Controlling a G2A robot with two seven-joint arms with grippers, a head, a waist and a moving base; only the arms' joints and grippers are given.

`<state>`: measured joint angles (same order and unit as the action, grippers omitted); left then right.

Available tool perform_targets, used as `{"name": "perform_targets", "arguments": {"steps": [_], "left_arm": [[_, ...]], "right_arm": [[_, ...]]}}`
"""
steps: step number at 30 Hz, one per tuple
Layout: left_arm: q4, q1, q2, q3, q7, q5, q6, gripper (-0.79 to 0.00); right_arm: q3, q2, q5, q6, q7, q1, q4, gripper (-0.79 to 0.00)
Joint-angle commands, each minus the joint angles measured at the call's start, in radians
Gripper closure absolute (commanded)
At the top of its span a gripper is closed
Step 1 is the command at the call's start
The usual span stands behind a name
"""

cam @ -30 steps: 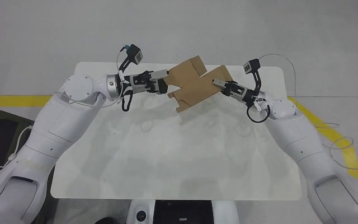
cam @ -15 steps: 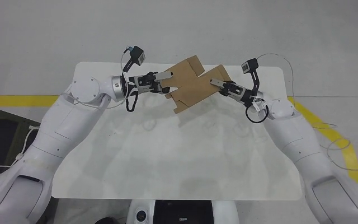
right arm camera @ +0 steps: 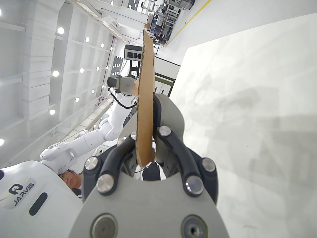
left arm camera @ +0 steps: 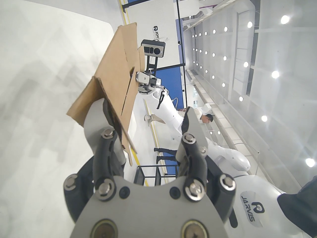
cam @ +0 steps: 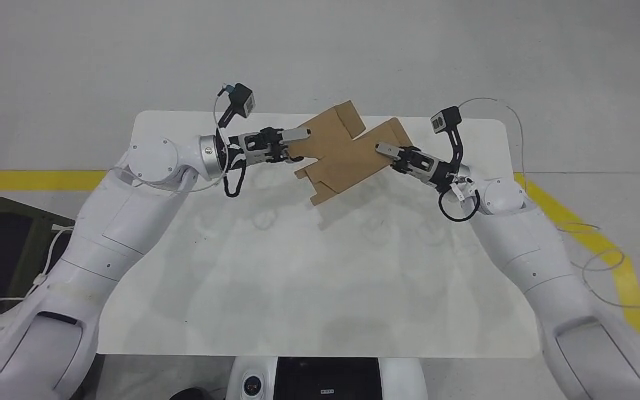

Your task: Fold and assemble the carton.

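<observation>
Carton: a flat brown cardboard blank, unfolded, with its flaps spread out. It was held up off the bench, over the bench's far half and roughly midway between the bench's two sides. Its shadow fell on the bench surface nearer the robot.

Left jaws: at the carton's end toward the bench's left side. In the left wrist view they were spread wide. One side lay against a flap of the carton and the other stood well apart from the cardboard, so there was no pinch. The bench showed pale behind the flap.

Right jaws: at the carton's end toward the bench's right side. They were closed onto the cardboard. In the right wrist view the carton ran edge-on between them, clamped from both faces, with the bench to one side of it.

The carton's panels lay flat and no fold was formed.
</observation>
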<state>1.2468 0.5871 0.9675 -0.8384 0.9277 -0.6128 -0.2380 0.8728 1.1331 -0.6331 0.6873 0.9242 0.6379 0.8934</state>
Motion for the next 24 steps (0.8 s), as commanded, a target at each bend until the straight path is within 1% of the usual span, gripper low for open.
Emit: {"name": "perform_targets", "arguments": {"steps": [1,3,5,7,8,12,19,21,23,24], "left_arm": [[-0.004,0.002,0.002,-0.003,0.001,0.011,0.004,-0.48],[-0.007,0.005,0.003,-0.007,0.006,0.02,0.007,-0.459],[-0.011,0.008,0.005,-0.009,0.012,0.034,0.012,-0.391],[-0.015,0.01,0.006,-0.012,0.017,0.046,0.017,-0.363],[-0.017,0.01,0.007,-0.013,0.021,0.053,0.02,-0.363],[-0.022,0.013,0.01,-0.021,0.025,0.067,0.025,-0.259],[-0.025,0.019,0.016,-0.031,0.042,0.087,0.037,-0.182],[-0.025,0.021,0.017,-0.034,0.044,0.089,0.04,-0.135],[-0.025,0.023,0.019,-0.037,0.05,0.093,0.042,-0.012],[-0.025,0.025,0.02,-0.039,0.051,0.093,0.044,0.0]], "right_arm": [[0.005,0.001,0.003,-0.002,0.004,0.002,0.001,0.0],[0.01,0.002,0.009,-0.002,0.007,0.003,0.001,0.0],[0.014,0.003,0.016,-0.005,0.011,0.003,0.002,0.0],[0.018,0.004,0.022,-0.007,0.012,0.005,0.002,0.0],[0.02,0.005,0.025,-0.008,0.013,0.005,0.003,0.0],[0.028,0.008,0.033,-0.012,0.018,0.008,0.005,0.0],[0.04,0.013,0.047,-0.015,0.023,0.011,0.005,0.0],[0.044,0.014,0.05,-0.016,0.023,0.012,0.004,0.0],[0.048,0.015,0.056,-0.016,0.025,0.013,0.004,0.0],[0.05,0.016,0.06,-0.017,0.024,0.013,0.004,0.0]]}}
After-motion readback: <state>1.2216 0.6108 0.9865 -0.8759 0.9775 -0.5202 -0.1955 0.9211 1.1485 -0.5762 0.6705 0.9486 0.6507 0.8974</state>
